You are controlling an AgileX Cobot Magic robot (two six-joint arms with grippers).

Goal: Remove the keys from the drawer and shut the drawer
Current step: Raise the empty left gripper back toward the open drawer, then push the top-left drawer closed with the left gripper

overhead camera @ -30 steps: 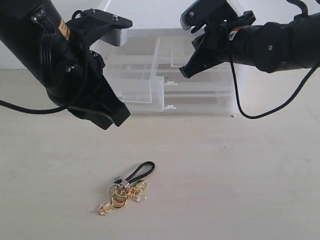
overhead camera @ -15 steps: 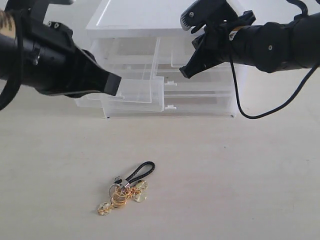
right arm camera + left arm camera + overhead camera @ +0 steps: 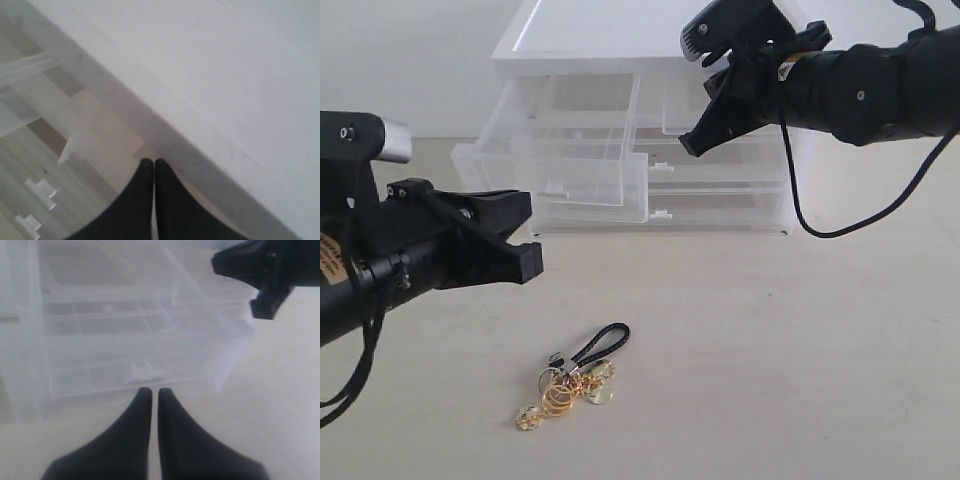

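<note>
Beige tabletop (image 3: 770,350): keys (image 3: 570,378) lie loose, well in front of drawer (image 3: 560,165), unmoved. Drawer still pulled out. Left gripper (image 3: 151,391), jaws clenched and empty, has swung low and now faces drawer tab (image 3: 146,372); push-shut step pending. Right gripper (image 3: 154,162) clenched, up beside drawer.

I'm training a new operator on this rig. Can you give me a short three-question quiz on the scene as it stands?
1. True or false: the keys lie inside the drawer.
2. The drawer is: A) pulled out, B) pushed fully in, C) lifted out of the cabinet.
3. Fill in: the left pincer has its jaws ____, holding nothing.

Key:
1. False. They lie on the table, in front of the cabinet.
2. A.
3. Shut.
</note>
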